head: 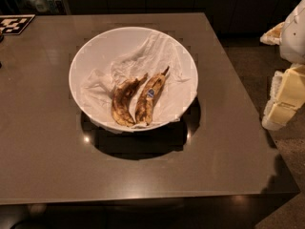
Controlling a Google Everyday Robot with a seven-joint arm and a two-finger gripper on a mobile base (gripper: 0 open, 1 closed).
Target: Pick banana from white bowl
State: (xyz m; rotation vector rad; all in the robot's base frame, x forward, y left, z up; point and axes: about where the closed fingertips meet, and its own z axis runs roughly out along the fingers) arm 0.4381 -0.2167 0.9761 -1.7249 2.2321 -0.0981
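The white bowl (90, 56) stands in the middle of the brown table, lined with crumpled white paper (143, 56). Two overripe bananas lie side by side in its front half. The banana (150, 98) on the right is yellow-brown with dark blotches, a dark stem pointing to the back right and a small blue sticker at mid-length. The darker, more curved banana (123, 101) lies just left of it, without a sticker. My gripper (282, 103) shows at the right edge of the view as white and pale yellow parts. It is beyond the table's right edge, well apart from the bowl.
The brown table (47, 147) has its front edge near the bottom and its right edge next to my arm. A black-and-white marker tag (14, 23) lies at the far left corner. Dark cabinets run along the back. Speckled floor shows at right.
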